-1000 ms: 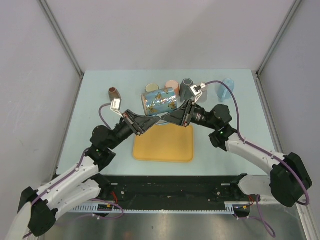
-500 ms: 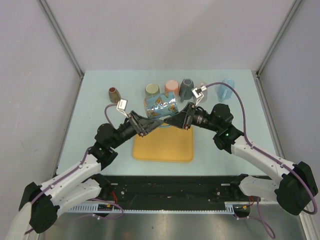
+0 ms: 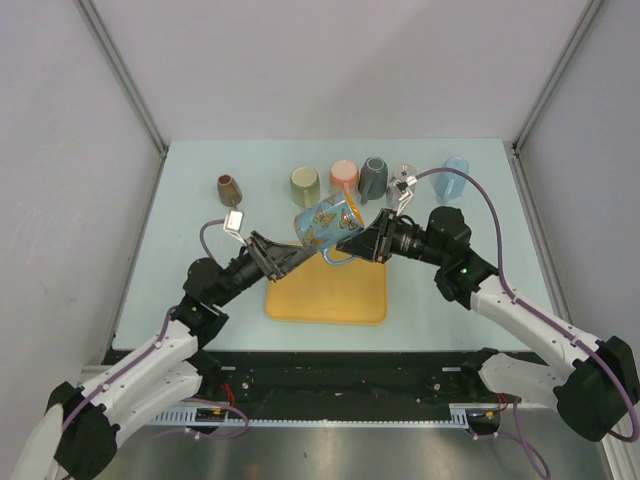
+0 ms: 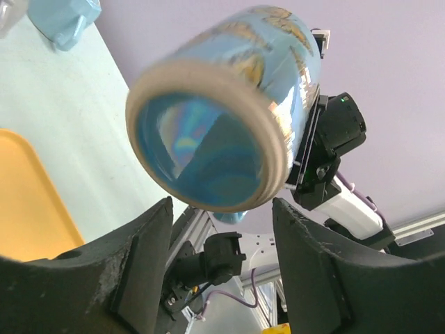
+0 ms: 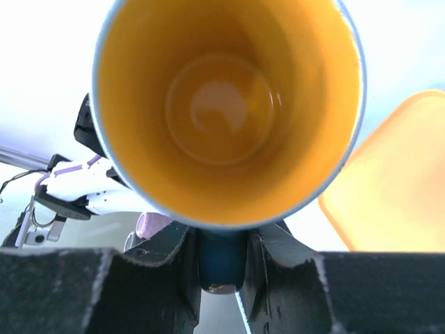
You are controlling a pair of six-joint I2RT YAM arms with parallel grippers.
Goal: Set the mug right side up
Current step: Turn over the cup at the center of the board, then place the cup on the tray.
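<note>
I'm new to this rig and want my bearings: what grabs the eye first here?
A blue patterned mug hangs tilted in mid-air over the far edge of the orange mat, the right gripper clamped on its handle. The left gripper gapes open by its base. Other cups line up behind.

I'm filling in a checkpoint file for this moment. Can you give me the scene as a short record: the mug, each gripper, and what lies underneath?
mug: blue, butterfly pattern, yellow inside; in the air, tilted on its side
mouth faces: right gripper
base faces: left gripper
right gripper: shut on the mug's handle
left gripper: open, fingers apart near the mug's base, not gripping
below mug: far edge of yellow tray
behind: row of cups
upright yet: no
</note>
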